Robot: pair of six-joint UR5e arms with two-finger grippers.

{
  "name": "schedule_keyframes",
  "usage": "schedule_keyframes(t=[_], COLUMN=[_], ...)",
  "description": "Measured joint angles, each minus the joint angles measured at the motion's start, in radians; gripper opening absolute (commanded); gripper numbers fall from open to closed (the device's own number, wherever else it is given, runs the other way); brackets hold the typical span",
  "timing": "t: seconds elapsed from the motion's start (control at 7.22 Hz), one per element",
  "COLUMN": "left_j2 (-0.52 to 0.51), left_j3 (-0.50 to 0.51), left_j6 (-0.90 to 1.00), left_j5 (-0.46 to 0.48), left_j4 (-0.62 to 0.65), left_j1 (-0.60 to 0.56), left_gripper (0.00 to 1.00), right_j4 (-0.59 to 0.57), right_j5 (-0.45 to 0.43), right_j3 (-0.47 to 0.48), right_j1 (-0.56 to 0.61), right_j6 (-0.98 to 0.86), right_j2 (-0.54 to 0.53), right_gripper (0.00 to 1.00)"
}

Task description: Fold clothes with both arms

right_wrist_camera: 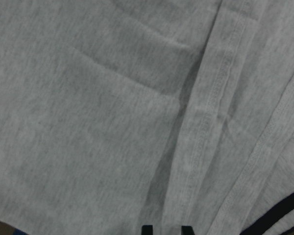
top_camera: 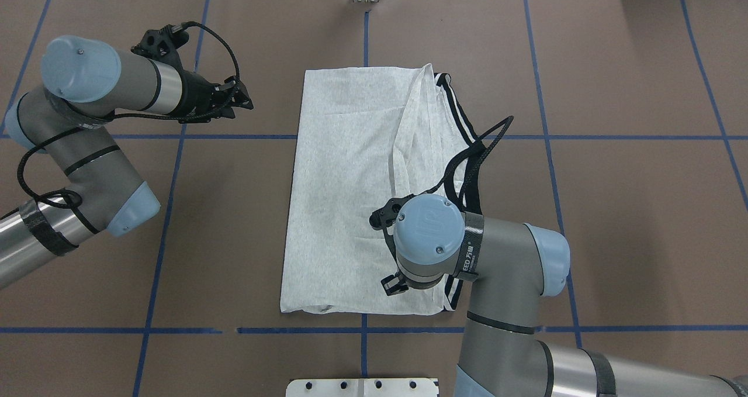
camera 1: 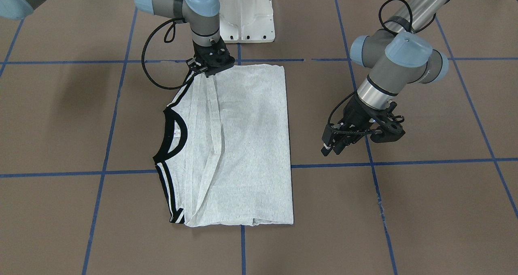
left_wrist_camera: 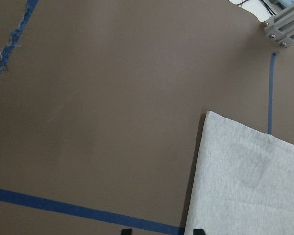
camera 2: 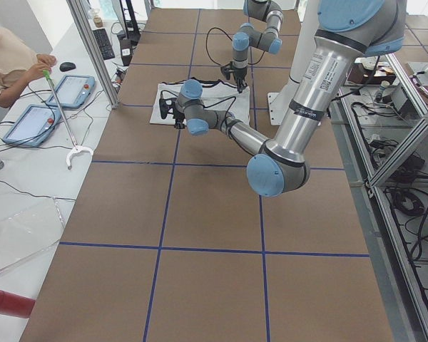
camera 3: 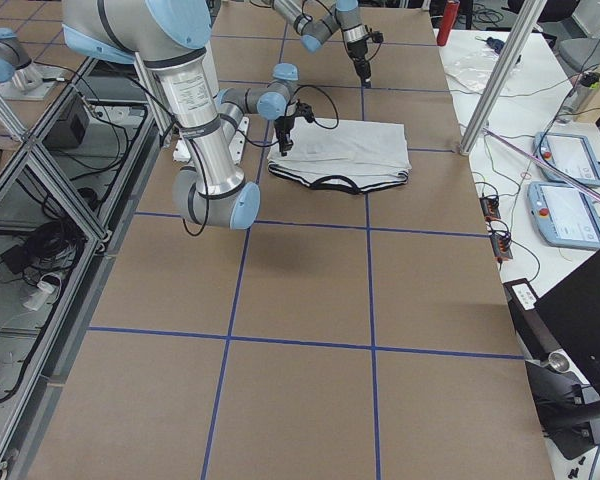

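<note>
The light grey T-shirt (camera 1: 251, 145) (top_camera: 345, 198) lies folded in a long rectangle at mid-table, its black collar (camera 1: 172, 139) and black double stripes (camera 1: 172, 198) showing along one side. My right gripper (camera 1: 207, 73) (right_wrist_camera: 166, 230) stands at the shirt's robot-side edge, closing on a fold of the grey cloth; creases run from it across the shirt. In the overhead view the wrist hides its fingers. My left gripper (camera 1: 331, 148) (top_camera: 242, 102) (left_wrist_camera: 161, 231) hangs open over bare table, clear of the shirt's other long edge (left_wrist_camera: 245, 186).
The white pedestal base (camera 1: 247, 15) stands just behind the shirt. Blue tape lines (camera 1: 380, 163) cross the brown table top. A seated person (camera 2: 7, 64) holding a grabber stick (camera 2: 64, 121) sits beyond the table's far side, beside two tablets.
</note>
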Motion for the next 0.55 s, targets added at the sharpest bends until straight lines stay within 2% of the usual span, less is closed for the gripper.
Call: schedule_keyframes(t=[0.28, 0.55], left_j2=[0.000, 0.000], left_j3=[0.000, -0.001], left_j6=[0.000, -0.002], left_j5=[0.000, 0.000], left_j4=[-0.001, 0.000], left_j1=[0.000, 0.000], left_gripper=[0.50, 0.50], right_j4=[0.000, -0.009], right_j5=[0.004, 0.018], right_j3=[0.008, 0.091], right_j1=[0.010, 0.038], right_j6=[-0.002, -0.008], right_j2=[-0.011, -0.084], right_gripper=[0.00, 0.00])
